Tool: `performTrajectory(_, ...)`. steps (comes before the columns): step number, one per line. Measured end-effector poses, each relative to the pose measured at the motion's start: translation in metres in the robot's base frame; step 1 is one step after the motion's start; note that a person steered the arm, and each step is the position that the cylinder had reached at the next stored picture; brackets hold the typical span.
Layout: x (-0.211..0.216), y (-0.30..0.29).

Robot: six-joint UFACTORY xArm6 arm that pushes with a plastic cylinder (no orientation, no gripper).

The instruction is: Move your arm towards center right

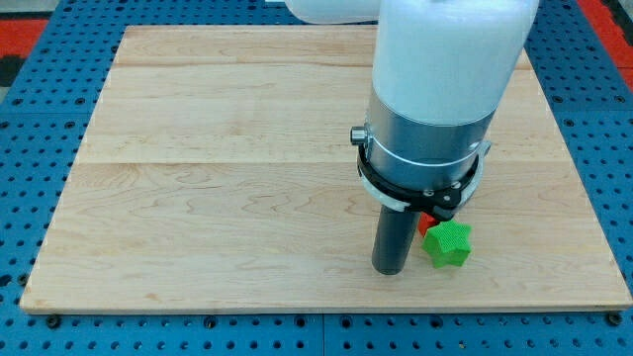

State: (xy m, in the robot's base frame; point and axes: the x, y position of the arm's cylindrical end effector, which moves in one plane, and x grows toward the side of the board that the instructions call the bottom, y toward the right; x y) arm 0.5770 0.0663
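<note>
My dark rod comes down from the white and grey arm body at the view's right of centre, and my tip (391, 269) rests on the wooden board (218, 198) near its bottom edge. A green star-shaped block (448, 244) lies just to the right of the tip, close to it or touching. A small piece of a red block (426, 222) shows right behind the green star, mostly hidden by the arm's black ring. Its shape cannot be made out.
The wooden board lies on a blue perforated table (30, 158). The bulky arm body (440, 89) hides the board's upper right part. The board's bottom edge is a short way below the tip.
</note>
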Motion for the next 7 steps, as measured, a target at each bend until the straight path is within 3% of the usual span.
performTrajectory(1,0.0,0.0)
performTrajectory(3,0.042,0.002)
performTrajectory(7,0.041,0.038)
